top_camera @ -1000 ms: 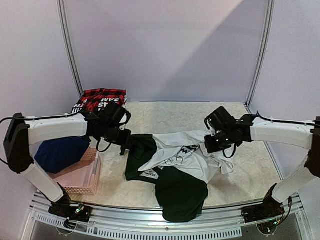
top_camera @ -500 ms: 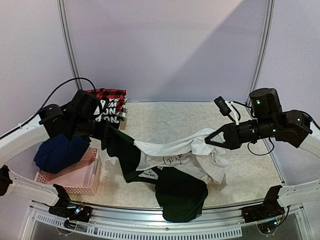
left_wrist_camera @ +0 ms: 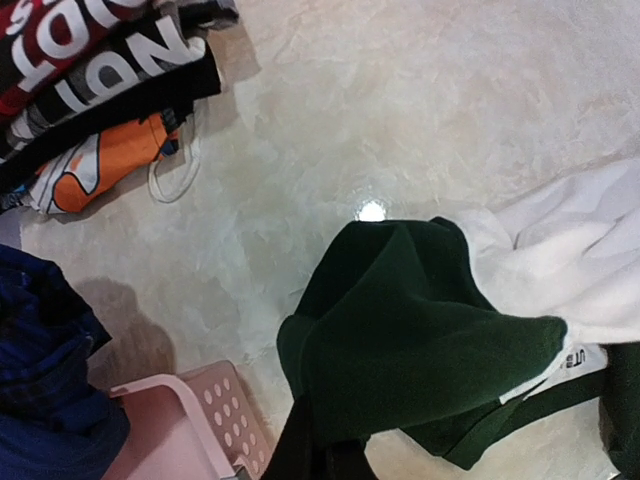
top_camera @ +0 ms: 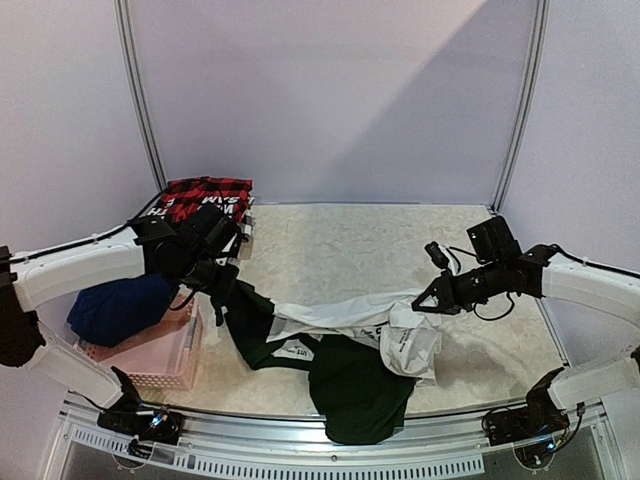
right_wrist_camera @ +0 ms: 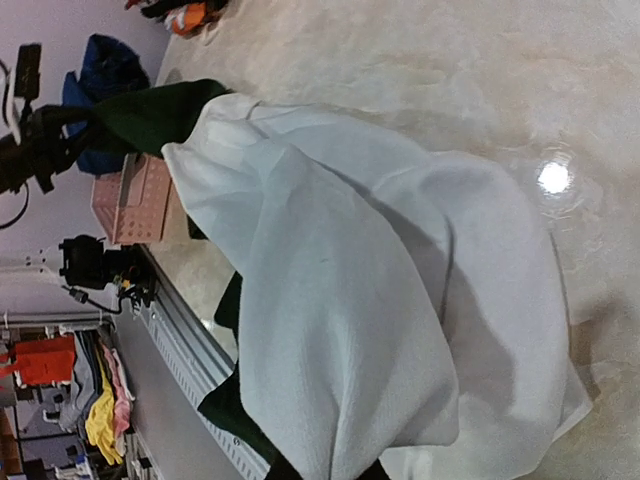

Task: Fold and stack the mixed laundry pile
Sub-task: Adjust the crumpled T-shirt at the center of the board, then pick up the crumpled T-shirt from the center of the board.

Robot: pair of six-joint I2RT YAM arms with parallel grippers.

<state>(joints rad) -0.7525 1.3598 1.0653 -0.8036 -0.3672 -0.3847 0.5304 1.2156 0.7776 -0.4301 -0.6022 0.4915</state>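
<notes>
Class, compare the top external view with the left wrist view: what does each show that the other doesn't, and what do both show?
Only top external: the right gripper pinching the white end of the shirt, and the whole shirt stretched from it to the left gripper. Only left wrist: an orange-printed piece low in the stack, and a white loop on the table. Both: the shirt's green end, the pink basket, the navy piece and the lettered stack.
</notes>
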